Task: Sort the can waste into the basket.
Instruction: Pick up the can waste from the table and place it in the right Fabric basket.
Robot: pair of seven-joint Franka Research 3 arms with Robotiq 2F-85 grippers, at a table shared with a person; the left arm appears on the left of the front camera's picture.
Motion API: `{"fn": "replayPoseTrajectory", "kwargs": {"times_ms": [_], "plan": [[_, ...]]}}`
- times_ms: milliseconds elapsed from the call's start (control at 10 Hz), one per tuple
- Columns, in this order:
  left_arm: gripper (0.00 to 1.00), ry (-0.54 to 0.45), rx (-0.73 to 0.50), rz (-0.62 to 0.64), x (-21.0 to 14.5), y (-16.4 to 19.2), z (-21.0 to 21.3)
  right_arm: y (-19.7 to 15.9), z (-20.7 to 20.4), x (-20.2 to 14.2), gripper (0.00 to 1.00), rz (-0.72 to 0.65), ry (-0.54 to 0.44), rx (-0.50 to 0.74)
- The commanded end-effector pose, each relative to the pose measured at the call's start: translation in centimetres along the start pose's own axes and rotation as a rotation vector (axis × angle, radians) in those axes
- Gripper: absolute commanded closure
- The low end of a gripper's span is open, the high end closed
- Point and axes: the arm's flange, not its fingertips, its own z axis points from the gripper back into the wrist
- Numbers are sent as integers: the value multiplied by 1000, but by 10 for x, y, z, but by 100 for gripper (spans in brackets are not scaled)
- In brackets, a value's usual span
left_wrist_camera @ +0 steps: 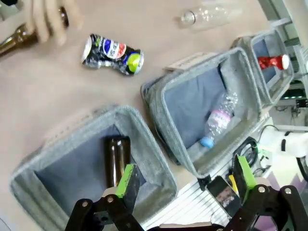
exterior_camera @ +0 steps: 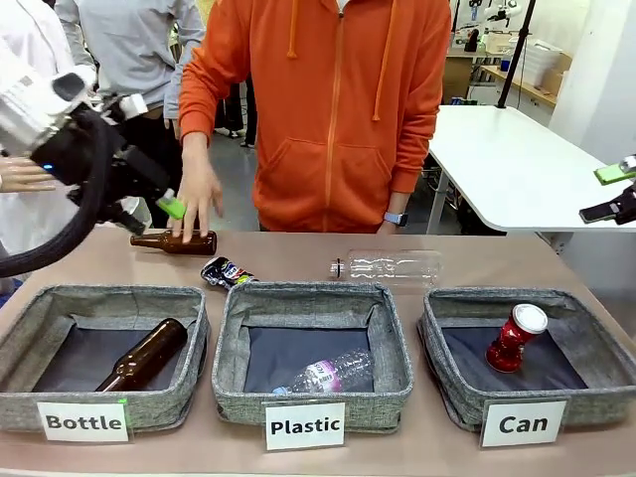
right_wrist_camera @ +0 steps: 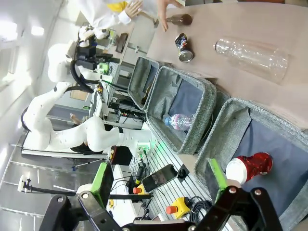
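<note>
A red can (exterior_camera: 515,338) with a silver top lies tilted inside the grey Can basket (exterior_camera: 596,400) at the right. The crushed dark can (exterior_camera: 227,271) lies on the table behind the middle basket. My left gripper (exterior_camera: 154,211) hangs open above the table's far left, close to a person's hand (exterior_camera: 199,194). My right gripper (exterior_camera: 611,191) is open, high at the right edge. The left wrist view has the left gripper (left_wrist_camera: 185,173) open over the baskets, the crushed can (left_wrist_camera: 111,53) beyond. The right gripper (right_wrist_camera: 160,174) is open, with the red can (right_wrist_camera: 250,168) in its basket (right_wrist_camera: 217,139).
The person's hand rests on a brown bottle (exterior_camera: 177,241) lying on the table. A clear plastic bottle (exterior_camera: 393,266) lies behind the baskets. The Bottle basket (exterior_camera: 30,397) holds a brown bottle (exterior_camera: 144,356). The Plastic basket (exterior_camera: 313,294) holds a plastic bottle (exterior_camera: 326,376).
</note>
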Motion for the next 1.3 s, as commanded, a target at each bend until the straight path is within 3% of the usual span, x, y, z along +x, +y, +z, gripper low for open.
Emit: {"fn": "replayPoseTrajectory", "kwargs": {"times_ms": [0, 200, 300, 700, 900, 1200], "plan": [[0, 69, 1, 21, 26, 11, 17, 1, 1, -2, 0, 14, 7, 1], [0, 178, -45, -81, -24, 40, 70, 1, 1, -2, 0, 14, 7, 1], [0, 106, -55, -60, -58, 61, 93, 1, 1, -2, 0, 14, 7, 1], [0, -236, -150, 121, -136, 140, 157, 1, 1, -2, 0, 14, 7, 1], [0, -213, -149, 106, -131, 143, 147, 1, 1, -2, 0, 14, 7, 1], [0, -112, -130, 64, -74, 127, 119, 1, 1, -2, 0, 14, 7, 1]]}}
